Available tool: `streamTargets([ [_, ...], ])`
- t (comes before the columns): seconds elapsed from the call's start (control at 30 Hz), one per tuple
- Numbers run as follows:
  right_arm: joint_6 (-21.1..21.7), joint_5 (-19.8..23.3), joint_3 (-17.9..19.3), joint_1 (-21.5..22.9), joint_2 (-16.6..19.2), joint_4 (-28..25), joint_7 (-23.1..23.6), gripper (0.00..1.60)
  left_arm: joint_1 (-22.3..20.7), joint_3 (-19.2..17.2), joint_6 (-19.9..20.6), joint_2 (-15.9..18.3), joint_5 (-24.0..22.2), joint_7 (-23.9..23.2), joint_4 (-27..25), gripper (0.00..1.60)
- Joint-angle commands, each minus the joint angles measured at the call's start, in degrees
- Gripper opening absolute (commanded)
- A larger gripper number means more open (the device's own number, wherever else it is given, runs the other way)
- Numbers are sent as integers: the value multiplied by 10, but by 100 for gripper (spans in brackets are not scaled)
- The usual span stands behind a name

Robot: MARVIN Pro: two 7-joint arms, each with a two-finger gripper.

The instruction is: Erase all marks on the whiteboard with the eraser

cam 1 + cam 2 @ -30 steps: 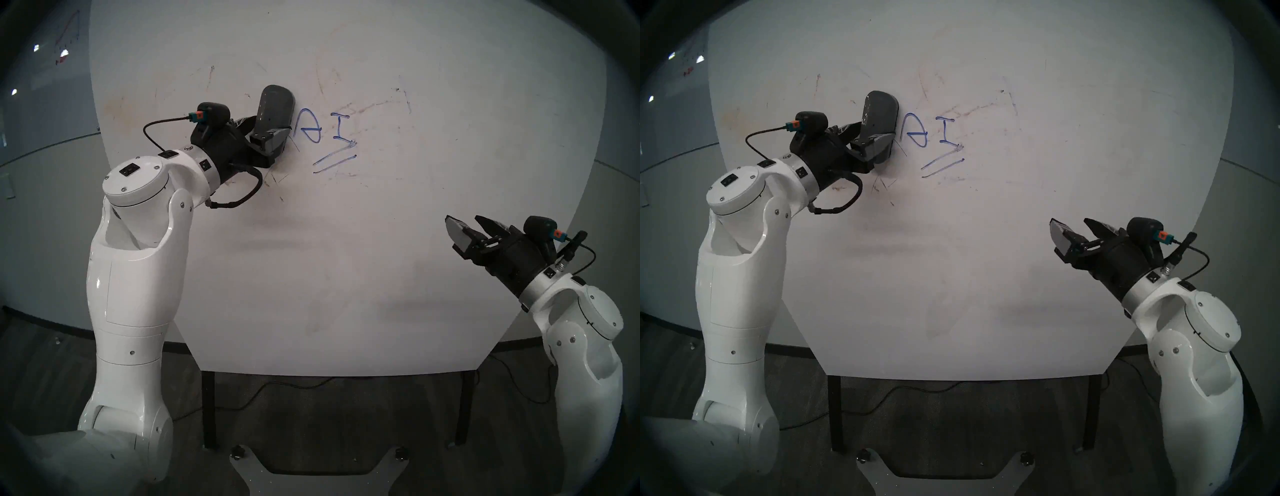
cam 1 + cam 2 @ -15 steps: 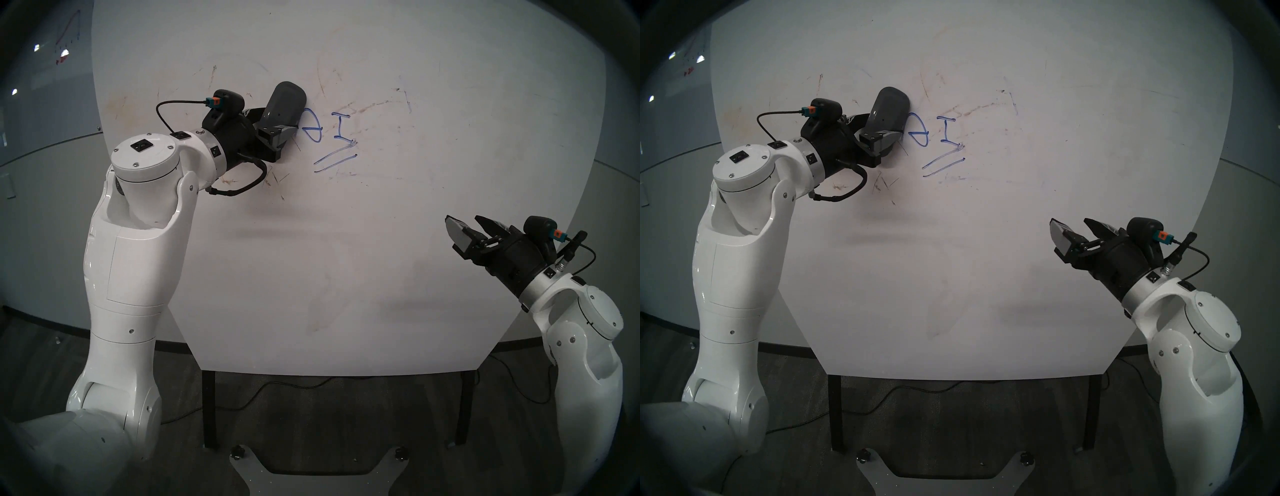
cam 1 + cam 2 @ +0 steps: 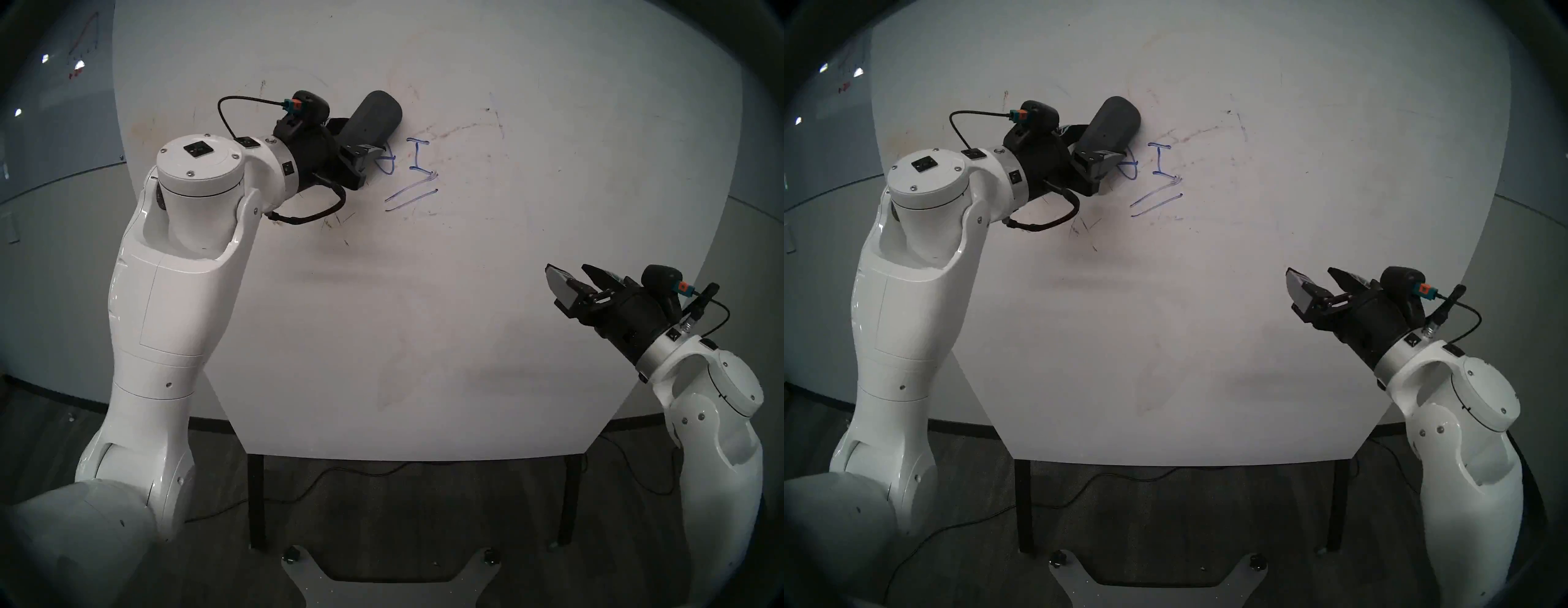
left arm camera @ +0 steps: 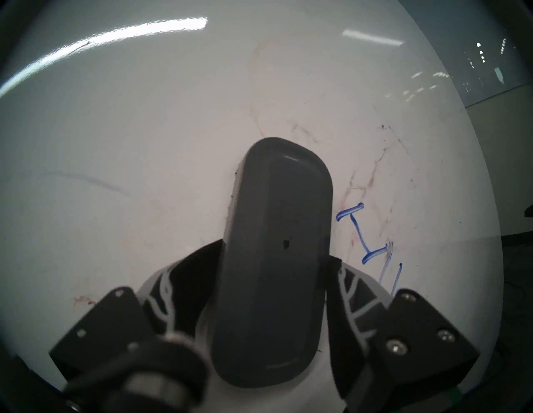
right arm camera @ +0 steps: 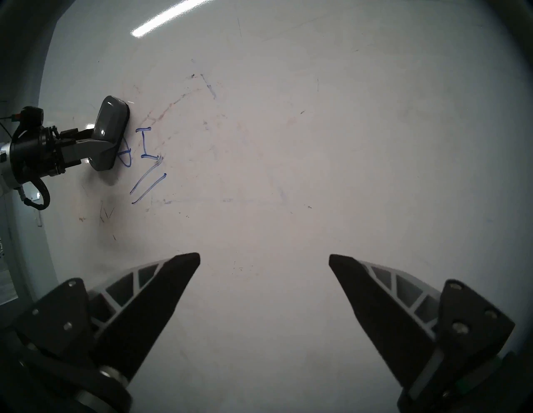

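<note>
**Eraser at the crossed oval, other blue strokes intact**

The left gripper [image 3: 360, 146] holds the eraser [image 3: 370, 119], its jaws closed on the lower half of the dark grey block, one finger on each long side, as the left wrist view shows [image 4: 271, 259]. The eraser is tilted, its free rounded end pointing up and away from the gripper. It lies against the whiteboard [image 3: 424, 318], and its lower edge covers the near part of the crossed oval [image 3: 389, 163]; only the far arc and a stub of the crossing stroke show beside the block. From this angle it is hard to tell whether the covered part of the oval is wiped or merely hidden.

Taking the eraser as landmark: the "I" shape [image 3: 420, 156] stands just beside it on the side away from the gripper, not touched. The two slanted underlines [image 3: 409, 197] run below the "I" and below the eraser's lower end, near but apart from it. Faint brown scratches [image 3: 449, 131] spread beyond the "I", and short dark scuffs [image 3: 337, 223] lie below the left gripper's cable.

The right gripper [image 3: 570, 278] hangs well apart from the eraser, toward the board's lower right, jaws spread wide with nothing between them; the right wrist view shows both fingers [image 5: 161, 288] over bare board.

No container appears in any view.
</note>
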Motion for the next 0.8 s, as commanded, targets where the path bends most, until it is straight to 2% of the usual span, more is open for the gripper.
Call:
streamTargets([
  [0.0,-1,0,1,5,1,-8,-1,160,1,38,9,7,21,-2,14,0],
  [0.27,-1,0,1,5,1,-8,0,160,42,64,-2,35,42,-9,1,0],
  [0.5,-1,0,1,5,1,-8,0,160,71,80,-21,41,49,-9,-1,0],
  [0.77,-1,-1,1,5,1,-8,0,160,72,72,-50,38,58,7,47,0],
])
